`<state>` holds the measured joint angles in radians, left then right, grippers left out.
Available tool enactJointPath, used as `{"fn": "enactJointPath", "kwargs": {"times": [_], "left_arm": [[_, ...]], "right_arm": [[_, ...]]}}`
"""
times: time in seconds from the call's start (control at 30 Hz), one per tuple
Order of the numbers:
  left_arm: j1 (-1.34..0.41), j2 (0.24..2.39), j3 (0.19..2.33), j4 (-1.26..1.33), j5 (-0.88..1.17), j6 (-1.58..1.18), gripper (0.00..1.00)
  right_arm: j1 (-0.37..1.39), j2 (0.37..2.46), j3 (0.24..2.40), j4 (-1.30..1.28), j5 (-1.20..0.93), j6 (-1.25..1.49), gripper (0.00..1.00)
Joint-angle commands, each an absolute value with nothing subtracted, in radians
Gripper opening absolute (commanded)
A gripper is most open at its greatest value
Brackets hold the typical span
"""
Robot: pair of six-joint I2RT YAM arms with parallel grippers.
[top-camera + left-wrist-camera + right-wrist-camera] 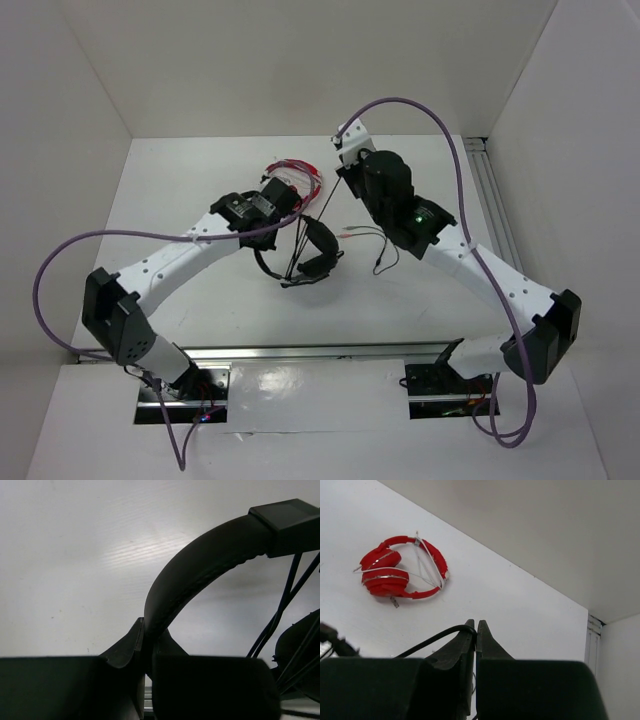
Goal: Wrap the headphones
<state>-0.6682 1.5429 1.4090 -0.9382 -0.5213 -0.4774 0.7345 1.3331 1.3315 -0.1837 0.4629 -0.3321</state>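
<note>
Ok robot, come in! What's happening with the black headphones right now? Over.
Left gripper shut on the headphones, at the headband. Right gripper shut on the cable, line taut. Red headphones lie apart, not in the way. Over.

The worktop [190,190] is a flat, matt white surface enclosed on three sides by plain white panels: left wall [50,150], back wall [300,60] and right wall [580,150]. An aluminium rail [492,200] runs along the right edge (at the wall foot). A metal rail [330,352] spans the near edge. Lighting is even and diffuse.
</note>
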Motion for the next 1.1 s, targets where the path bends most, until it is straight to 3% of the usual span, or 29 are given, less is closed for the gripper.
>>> {"fn": "enactJointPath", "kwargs": {"times": [0.0,0.23,0.43,0.57,0.77,1.07], "left_arm": [[-0.718,1.424,1.384,-0.951,-0.374,-0.351,0.0],[-0.813,1.221,1.39,-0.952,-0.172,-0.356,0.0],[-0.834,1.221,1.737,-1.13,-0.287,-0.426,0.0],[-0.834,1.258,1.968,-1.256,-0.336,-0.53,0.0],[-0.844,1.235,2.111,-1.304,-0.365,-0.624,0.0],[-0.833,1.235,2.209,-1.353,-0.414,-0.713,0.0]], "right_arm": [[0.686,1.341,1.395,-0.095,0.369,-0.359,0.0],[0.519,1.345,1.166,0.03,-0.058,-0.169,0.0],[0.508,1.416,1.045,0.181,-0.342,-0.036,0.0],[0.561,1.495,0.925,0.517,-0.576,0.18,0.01],[0.684,1.672,0.828,0.806,-0.577,0.302,0.02],[0.724,1.985,0.758,1.179,-0.574,0.472,0.25]]}}
